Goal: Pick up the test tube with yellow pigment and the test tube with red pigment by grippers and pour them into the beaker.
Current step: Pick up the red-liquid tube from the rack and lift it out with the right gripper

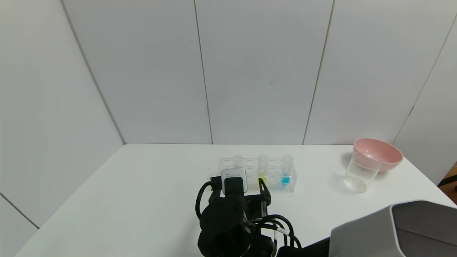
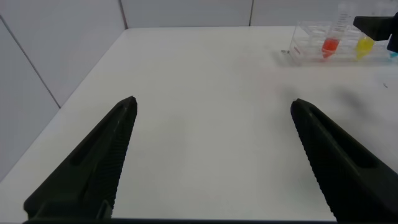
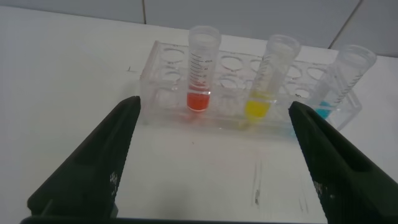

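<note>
Red-banded tube (image 3: 201, 70) and yellow tube (image 3: 268, 78) stand upright in the rack (image 3: 163, 81), straight ahead of the spread right claw (image 3: 214, 165) (nearer arm); left claw (image 2: 214, 158) also spread.

Rack (image 3: 249, 93) clear glossy plastic; tubes clear; bowl (image 1: 380, 153) smooth pink plastic; table (image 1: 142, 200) matt white; gripper fingers (image 3: 93, 168) matt black, ribbed.

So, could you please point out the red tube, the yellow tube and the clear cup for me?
red tube (image 3: 199, 99): right wrist view, on its band of red liquid.
yellow tube (image 3: 256, 109): right wrist view, on its band of yellow liquid.
clear cup (image 1: 360, 172): head view, on the middle of its wall.
</note>
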### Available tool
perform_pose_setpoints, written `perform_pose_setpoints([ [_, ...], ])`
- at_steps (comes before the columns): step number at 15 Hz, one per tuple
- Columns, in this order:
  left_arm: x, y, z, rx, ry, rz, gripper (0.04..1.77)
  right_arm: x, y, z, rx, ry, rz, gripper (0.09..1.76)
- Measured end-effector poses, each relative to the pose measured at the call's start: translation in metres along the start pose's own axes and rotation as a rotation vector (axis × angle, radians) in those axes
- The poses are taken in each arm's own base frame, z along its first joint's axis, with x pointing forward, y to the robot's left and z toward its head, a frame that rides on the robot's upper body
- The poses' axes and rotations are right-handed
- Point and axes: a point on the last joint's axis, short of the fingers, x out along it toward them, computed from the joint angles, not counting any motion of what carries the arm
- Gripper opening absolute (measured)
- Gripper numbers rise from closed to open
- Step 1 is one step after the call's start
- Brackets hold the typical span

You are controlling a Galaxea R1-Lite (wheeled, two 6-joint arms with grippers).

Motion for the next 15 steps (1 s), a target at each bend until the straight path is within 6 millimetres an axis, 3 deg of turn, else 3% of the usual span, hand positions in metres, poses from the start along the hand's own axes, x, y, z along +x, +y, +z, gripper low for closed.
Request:
perform_pose_setpoints([
  [5,0.000,0.000,0.000,0.000,0.000,0.000,1.76,0.026,0.011,-0.005,0.032,-0.012,-0.040,1.71],
  [9,0.000,0.000,0.000,0.000,0.000,0.000,1.76,0.045,0.008,-0.008,0.028,-0.004,-0.077,1.71],
  [15,0.000,0.000,0.000,0.000,0.000,0.000,1.76,0.051,0.009,-0.006,0.024,0.000,-0.076,1.71],
])
